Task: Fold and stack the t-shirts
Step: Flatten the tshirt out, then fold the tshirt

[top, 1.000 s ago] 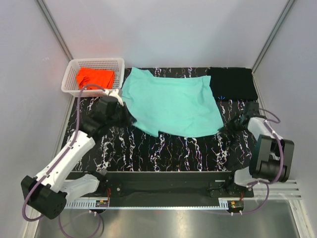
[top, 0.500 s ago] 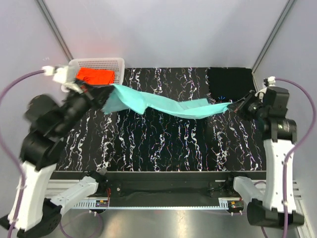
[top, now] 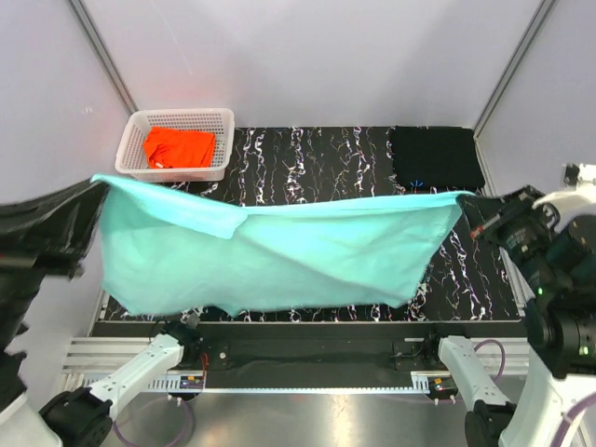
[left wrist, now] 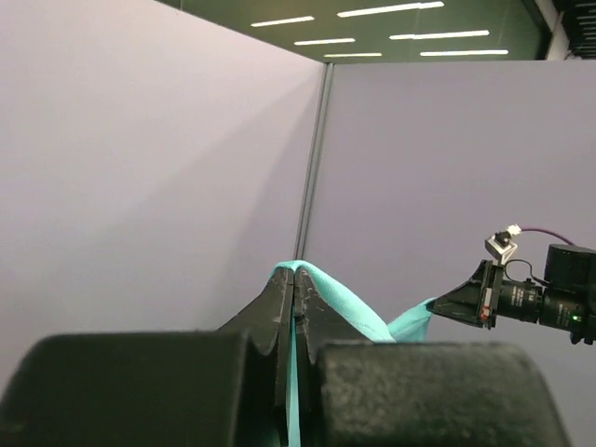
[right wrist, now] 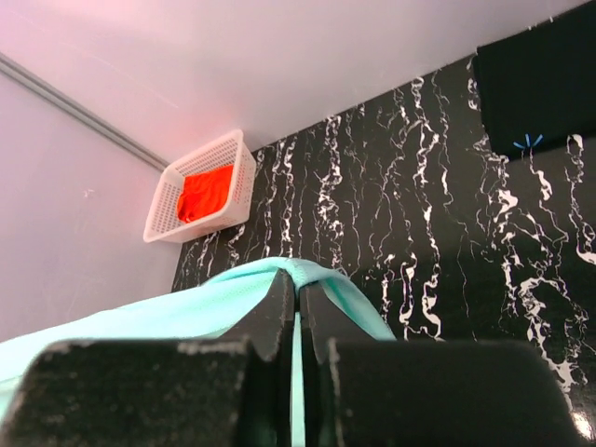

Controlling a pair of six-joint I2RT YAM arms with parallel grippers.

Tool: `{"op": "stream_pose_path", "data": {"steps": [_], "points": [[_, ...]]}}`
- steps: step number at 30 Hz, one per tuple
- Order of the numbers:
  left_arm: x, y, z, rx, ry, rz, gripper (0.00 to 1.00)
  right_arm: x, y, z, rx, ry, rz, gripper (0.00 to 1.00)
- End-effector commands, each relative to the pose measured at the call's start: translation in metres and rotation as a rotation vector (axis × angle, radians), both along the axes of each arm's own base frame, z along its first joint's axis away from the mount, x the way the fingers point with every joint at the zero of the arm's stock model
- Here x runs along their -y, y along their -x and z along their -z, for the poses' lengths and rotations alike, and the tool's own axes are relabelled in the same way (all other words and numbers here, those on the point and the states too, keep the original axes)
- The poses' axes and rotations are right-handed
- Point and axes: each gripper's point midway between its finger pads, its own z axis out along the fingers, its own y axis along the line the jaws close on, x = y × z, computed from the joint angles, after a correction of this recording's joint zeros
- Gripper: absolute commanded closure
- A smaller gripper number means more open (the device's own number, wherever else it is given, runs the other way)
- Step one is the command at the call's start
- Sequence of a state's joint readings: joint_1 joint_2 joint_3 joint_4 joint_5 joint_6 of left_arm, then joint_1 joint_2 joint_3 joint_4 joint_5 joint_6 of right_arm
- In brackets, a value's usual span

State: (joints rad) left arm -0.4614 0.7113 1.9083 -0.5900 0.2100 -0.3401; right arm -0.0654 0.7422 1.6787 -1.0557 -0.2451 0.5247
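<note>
The mint-teal t-shirt (top: 279, 251) hangs spread wide in the air above the table, stretched between both arms. My left gripper (top: 96, 182) is shut on its left top corner, with the cloth (left wrist: 335, 293) pinched between the jaws (left wrist: 294, 279). My right gripper (top: 468, 198) is shut on the right top corner, cloth (right wrist: 186, 312) draped over its tips (right wrist: 298, 284). The orange t-shirt (top: 179, 147) lies crumpled in the white basket (top: 223, 115). The black t-shirt (top: 436, 155) lies folded at the table's far right corner.
The basket (right wrist: 216, 160) stands at the far left corner of the black white-veined tabletop (top: 326, 158). Grey walls enclose the table on three sides. The hanging shirt hides much of the near tabletop in the top view.
Both arms have risen and moved apart sideways, lifting the mint-teal t-shirt off the table; it went from lying flat to hanging spread in the air.
</note>
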Motion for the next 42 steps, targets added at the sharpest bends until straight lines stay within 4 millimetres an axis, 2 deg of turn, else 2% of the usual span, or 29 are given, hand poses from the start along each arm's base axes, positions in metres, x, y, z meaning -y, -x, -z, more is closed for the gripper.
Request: {"op": "stream_pose_path", "data": {"steps": [1, 2, 4, 5, 7, 8, 9, 10, 11, 12, 13, 14, 16, 17, 18, 19, 20, 22, 23, 26, 30, 35, 42], "points": [[0.03, -0.095, 0.031, -0.203, -0.093, -0.091, 1.0, 0.014, -0.052, 0.027, -0.165, -0.008, 0.064, 1.0], [0.032, -0.13, 0.046, -0.289, -0.111, -0.164, 1.0, 0.014, -0.073, 0.037, -0.216, -0.026, 0.066, 1.0], [0.03, -0.168, 0.067, -0.387, -0.143, -0.265, 1.0, 0.015, -0.1, 0.051, -0.264, -0.035, 0.067, 1.0], [0.032, -0.203, 0.094, -0.478, -0.189, -0.341, 1.0, 0.015, -0.118, 0.067, -0.321, -0.054, 0.071, 1.0], [0.031, -0.24, 0.127, -0.558, -0.262, -0.415, 1.0, 0.016, -0.144, 0.088, -0.38, -0.059, 0.065, 1.0], [0.041, -0.271, 0.165, -0.644, -0.325, -0.411, 1.0, 0.017, -0.163, 0.108, -0.44, -0.066, 0.069, 1.0], [0.031, -0.291, 0.185, -0.689, -0.345, -0.448, 1.0, 0.02, -0.175, 0.123, -0.476, -0.058, 0.08, 1.0], [0.029, -0.307, 0.205, -0.729, -0.368, -0.458, 1.0, 0.021, -0.189, 0.131, -0.485, -0.054, 0.08, 1.0], [0.036, -0.333, 0.241, -0.789, -0.405, -0.434, 1.0, 0.023, -0.209, 0.157, -0.554, -0.055, 0.081, 1.0], [0.029, -0.348, 0.258, -0.82, -0.412, -0.445, 1.0, 0.023, -0.219, 0.172, -0.587, -0.052, 0.076, 1.0], [0.03, -0.359, 0.283, -0.854, -0.436, -0.441, 1.0, 0.023, -0.234, 0.183, -0.59, -0.05, 0.072, 1.0], [0.032, -0.381, 0.297, -0.849, -0.435, -0.446, 1.0, 0.025, -0.25, 0.213, -0.659, -0.044, 0.072, 1.0], [0.035, -0.404, 0.32, -0.853, -0.432, -0.426, 1.0, 0.031, -0.271, 0.237, -0.682, -0.019, 0.086, 1.0], [0.039, -0.418, 0.343, -0.883, -0.444, -0.407, 1.0, 0.033, -0.281, 0.264, -0.743, -0.009, 0.089, 1.0], [0.037, -0.426, 0.354, -0.898, -0.443, -0.412, 1.0, 0.036, -0.289, 0.271, -0.75, 0.005, 0.095, 1.0], [0.038, -0.44, 0.372, -0.923, -0.452, -0.411, 1.0, 0.038, -0.301, 0.289, -0.77, 0.02, 0.094, 1.0], [0.04, -0.445, 0.378, -0.929, -0.456, -0.405, 1.0, 0.039, -0.303, 0.303, -0.801, 0.023, 0.091, 1.0], [0.044, -0.455, 0.39, -0.939, -0.462, -0.385, 1.0, 0.041, -0.313, 0.316, -0.821, 0.041, 0.087, 1.0], [0.05, -0.46, 0.401, -0.948, -0.47, -0.356, 1.0, 0.042, -0.316, 0.332, -0.854, 0.051, 0.081, 1.0], [0.055, -0.467, 0.417, -0.967, -0.482, -0.328, 1.0, 0.042, -0.324, 0.348, -0.88, 0.059, 0.069, 1.0], [0.053, -0.47, 0.429, -0.998, -0.476, -0.335, 1.0, 0.038, -0.332, 0.358, -0.894, 0.051, 0.043, 1.0], [0.049, -0.458, 0.437, -1.042, -0.485, -0.338, 1.0, 0.037, -0.331, 0.359, -0.904, 0.038, 0.039, 1.0], [0.042, -0.416, 0.441, -1.146, -0.445, -0.324, 1.0, 0.035, -0.302, 0.36, -0.951, 0.034, 0.039, 1.0]]}}
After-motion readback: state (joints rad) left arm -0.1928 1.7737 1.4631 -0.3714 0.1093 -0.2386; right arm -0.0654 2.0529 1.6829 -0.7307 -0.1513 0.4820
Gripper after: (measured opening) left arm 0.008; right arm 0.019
